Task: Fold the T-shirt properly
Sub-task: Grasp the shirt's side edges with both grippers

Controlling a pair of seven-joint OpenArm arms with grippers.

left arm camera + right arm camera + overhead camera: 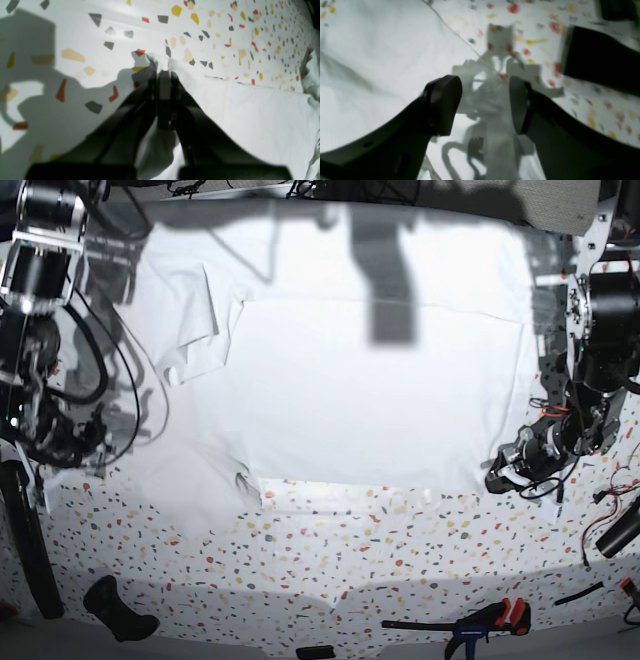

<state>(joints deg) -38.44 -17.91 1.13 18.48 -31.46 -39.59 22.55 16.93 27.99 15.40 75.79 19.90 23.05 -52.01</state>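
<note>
The white T-shirt [370, 400] lies spread flat over the speckled table [400, 550], with a sleeve at the back left and its near hem creased. My left gripper [164, 75] is shut on a pinch of the shirt's cloth [250, 112] at its edge. In the base view it sits at the shirt's near right corner [497, 478]. My right gripper [482, 100] is open and raised over the shirt's edge [370, 62]. Crumpled cloth lies below its fingers [445, 105], which do not hold it.
A long black bar [595, 57] lies on the table near my right gripper. Along the front edge are a black handle-like object [118, 608], a red-handled clamp [490, 618] and a small black piece [316, 651]. Cables hang by both arms.
</note>
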